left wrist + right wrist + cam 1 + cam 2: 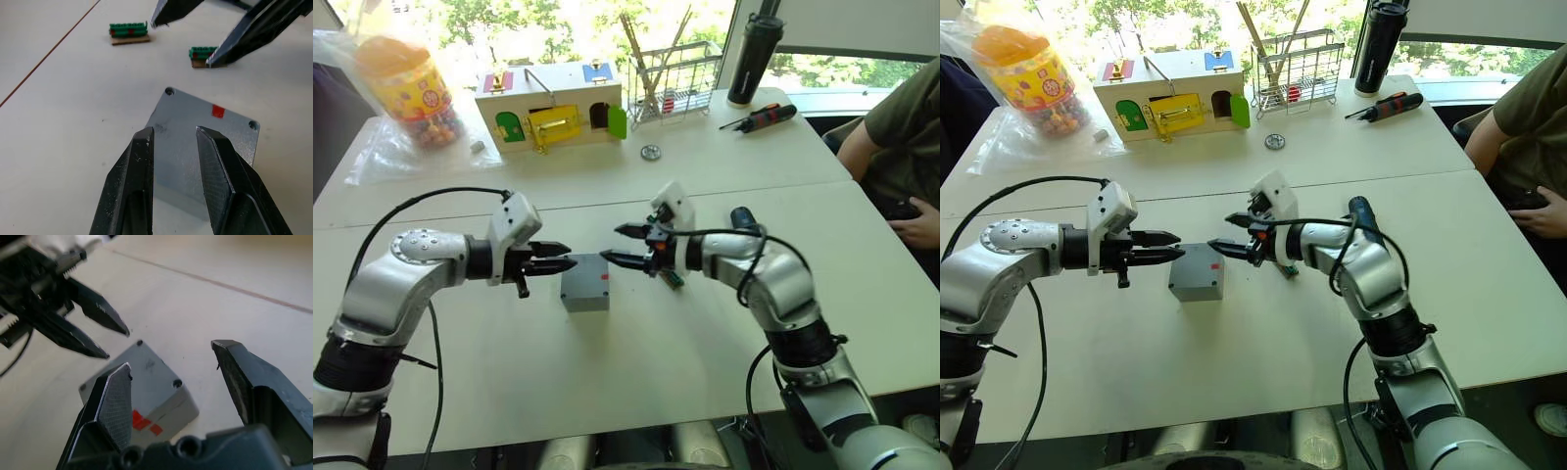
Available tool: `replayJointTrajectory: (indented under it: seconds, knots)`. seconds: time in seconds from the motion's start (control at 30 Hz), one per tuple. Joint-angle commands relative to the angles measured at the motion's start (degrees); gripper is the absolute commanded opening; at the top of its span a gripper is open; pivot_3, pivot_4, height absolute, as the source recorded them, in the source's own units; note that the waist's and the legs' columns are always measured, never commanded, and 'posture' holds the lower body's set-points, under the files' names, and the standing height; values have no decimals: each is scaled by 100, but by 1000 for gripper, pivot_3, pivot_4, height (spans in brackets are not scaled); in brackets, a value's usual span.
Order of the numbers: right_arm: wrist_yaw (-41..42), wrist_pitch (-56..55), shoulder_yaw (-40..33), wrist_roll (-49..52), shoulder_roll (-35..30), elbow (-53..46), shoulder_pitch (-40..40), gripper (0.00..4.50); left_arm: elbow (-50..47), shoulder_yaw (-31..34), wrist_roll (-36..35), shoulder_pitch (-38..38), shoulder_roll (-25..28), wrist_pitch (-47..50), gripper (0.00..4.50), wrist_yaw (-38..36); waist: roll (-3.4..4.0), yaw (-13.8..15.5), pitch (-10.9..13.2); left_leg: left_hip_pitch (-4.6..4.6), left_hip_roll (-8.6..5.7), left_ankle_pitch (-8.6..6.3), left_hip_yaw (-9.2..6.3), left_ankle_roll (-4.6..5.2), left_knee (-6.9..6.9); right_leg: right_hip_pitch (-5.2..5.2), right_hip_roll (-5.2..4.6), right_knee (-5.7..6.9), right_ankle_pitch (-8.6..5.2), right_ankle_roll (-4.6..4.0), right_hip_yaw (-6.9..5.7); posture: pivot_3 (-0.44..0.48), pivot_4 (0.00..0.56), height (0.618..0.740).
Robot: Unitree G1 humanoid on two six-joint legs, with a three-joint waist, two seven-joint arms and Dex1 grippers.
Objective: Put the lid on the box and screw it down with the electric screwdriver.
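Note:
The grey box (584, 297) stands in the middle of the table. The lid (188, 110), a flat plate with corner screw holes and a red mark, lies on top of it. My left gripper (572, 256) hovers just above the box's left edge, open a little and holding nothing. Facing it from the other side, my right gripper (609, 244) is half open above the box's far right corner. The electric screwdriver (744, 217), a dark blue cylinder, lies on the table behind my right forearm, partly hidden.
Small green terminal blocks (128, 33) lie to the right of the box. At the back stand a wooden box with coloured doors (553, 113), a wire basket (671, 78), a black bottle (751, 59), a black-and-orange screwdriver (764, 117) and a sweets jar (411, 88). A person (901, 147) sits at right.

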Motion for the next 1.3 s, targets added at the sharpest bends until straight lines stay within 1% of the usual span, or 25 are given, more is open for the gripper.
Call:
replayJointTrajectory:
  seconds: [0.03,0.1,0.17,0.23,0.33,0.4,0.47,0.5,0.6,0.7,0.8,0.93,1.03,1.13,1.3]
  knots:
    - [171,1041,-1117,701,-896,-375,-455,3162,-242,-156,-173,-280,-43,-78,1326,-269,1,73,1,0,-2,0,0,0,1,1,-3,-2,0,0,0,0,150,740]
    - [503,1477,-1302,992,-1680,-250,-649,3735,-198,-295,-171,-408,-124,-180,1326,-399,0,123,1,0,-4,-2,3,3,0,7,-9,-13,0,0,-2,0,150,740]
    - [809,1737,-1322,1162,-2370,-47,-820,4370,-121,-441,-123,-510,-210,-310,1326,-535,1,117,1,0,-2,-3,4,5,-3,7,-11,-17,0,0,-2,0,150,740]
    - [1002,1845,-1168,1094,-2996,303,-967,4443,-82,-624,-38,-591,-302,-468,1326,-659,1,95,2,1,4,-3,6,6,-5,8,-9,-16,0,0,-1,0,150,740]
    - [1245,2058,-687,950,-3778,854,-1241,4443,-85,-839,44,-710,-450,-644,1326,-733,2,96,2,1,5,-4,14,7,-3,6,-10,-15,0,0,2,0,150,740]
    - [1302,2317,-37,668,-4187,1433,-1562,4443,-135,-957,84,-767,-527,-708,1326,-754,5,93,5,1,4,-7,23,12,-2,4,-11,-15,0,0,4,0,150,740]
    - [1271,2443,547,327,-4363,2058,-1866,4443,-165,-1007,109,-784,-592,-729,1326,-745,4,96,5,1,5,-8,24,14,-2,5,-11,-18,0,0,4,0,150,740]
    - [1389,2423,938,134,-4462,2381,-1991,4443,-167,-1013,117,-775,-634,-743,1326,-715,4,98,6,1,4,-8,24,14,-2,6,-12,-19,0,0,4,0,150,740]
    - [1845,2292,1866,-305,-4523,3321,-2348,4443,-206,-1029,102,-654,-784,-794,1326,-618,2,101,7,1,3,-8,27,14,-1,6,-13,-20,0,0,6,0,150,740]
    - [2434,2731,2702,-311,-4357,3869,-2841,4443,-275,-1109,211,-461,-907,-848,1326,-443,8,97,11,0,3,-8,30,14,-2,2,-14,-20,0,0,8,0,150,740]
    - [2747,2848,3157,-408,-4188,4340,-3171,4443,-400,-1117,237,-331,-1000,-846,1326,-309,11,91,13,-3,5,-8,30,13,-2,-3,-11,-18,0,0,9,0,150,740]
    - [3233,2698,4013,-698,-3708,4957,-3463,4443,-841,-985,95,107,-1100,-719,1326,17,9,97,14,-2,5,-8,28,13,-1,-2,-11,-19,0,0,10,0,150,740]
    - [3515,2508,4392,-900,-3545,5129,-3521,4443,-1022,-1004,93,245,-1151,-673,1326,176,10,142,14,-6,3,-6,25,11,1,-5,-13,-17,0,0,7,0,150,740]
    - [3827,2405,4750,-1015,-3484,4986,-3498,4443,-1132,-962,91,358,-1120,-657,1326,288,11,147,15,-10,-2,-6,22,10,8,-5,-15,-17,0,0,4,0,150,740]
    - [3925,2149,5097,-1392,-3093,5224,-3401,4443,-1337,-873,42,595,-1120,-570,1326,551,11,94,15,-9,1,-6,22,10,6,-8,-13,-15,0,0,5,0,150,740]
